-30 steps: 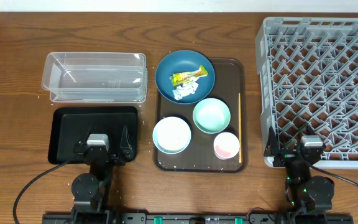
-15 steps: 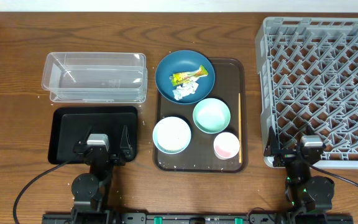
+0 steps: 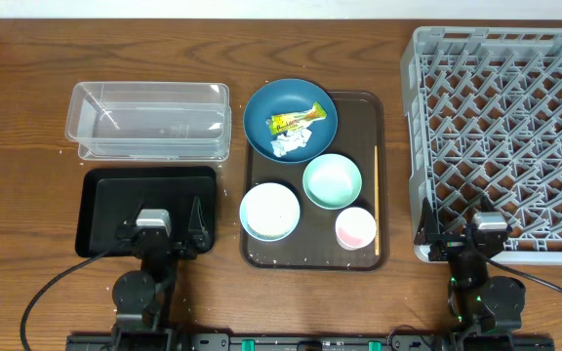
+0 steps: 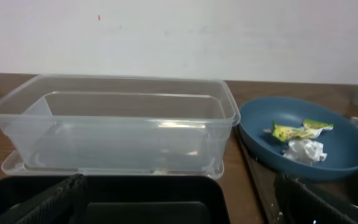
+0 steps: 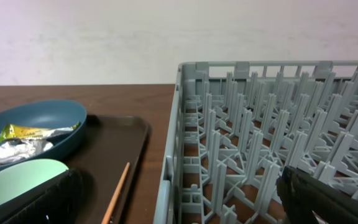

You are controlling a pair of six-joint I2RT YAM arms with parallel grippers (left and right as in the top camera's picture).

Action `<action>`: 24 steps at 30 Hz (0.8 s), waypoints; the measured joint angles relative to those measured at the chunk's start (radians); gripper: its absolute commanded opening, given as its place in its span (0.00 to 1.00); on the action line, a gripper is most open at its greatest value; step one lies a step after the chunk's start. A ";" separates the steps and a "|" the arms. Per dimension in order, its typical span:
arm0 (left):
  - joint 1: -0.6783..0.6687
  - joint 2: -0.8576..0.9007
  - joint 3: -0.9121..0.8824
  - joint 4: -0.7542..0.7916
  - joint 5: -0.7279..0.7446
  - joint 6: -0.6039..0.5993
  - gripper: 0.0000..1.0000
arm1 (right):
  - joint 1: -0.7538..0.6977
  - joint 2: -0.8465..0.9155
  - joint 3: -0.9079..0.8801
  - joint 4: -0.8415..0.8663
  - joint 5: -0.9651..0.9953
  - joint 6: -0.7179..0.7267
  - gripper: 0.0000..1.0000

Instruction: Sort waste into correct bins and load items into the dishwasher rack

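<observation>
Left claw point(image 3: 160, 232) and right claw point(image 3: 476, 239) gape wide and empty at the frame's bottom edge, while the yellow-green wrapper point(image 3: 298, 120) lies in the dark blue bowl point(image 3: 264, 109), upper centre, on the brown tray point(image 3: 361, 132).

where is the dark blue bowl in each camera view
Overhead: dark blue bowl at the brown tray's far end, near frame centre.
Left wrist: bowl on the right side, beside the clear tub.
Right wrist: bowl at the left edge, partly cut off.
Shared landmark: the yellow-green wrapper lying in it.

Nothing visible has moved or changed since a second ago.
</observation>
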 measured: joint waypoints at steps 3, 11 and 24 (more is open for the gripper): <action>0.001 0.056 0.023 -0.031 -0.001 -0.002 0.97 | 0.000 0.000 0.005 0.000 0.004 0.000 0.99; 0.001 0.380 0.257 -0.079 0.004 -0.010 0.97 | 0.000 0.075 0.131 -0.019 0.053 0.000 0.99; 0.001 0.998 0.886 -0.654 0.132 -0.021 0.97 | 0.000 0.662 0.593 -0.309 0.061 0.000 0.99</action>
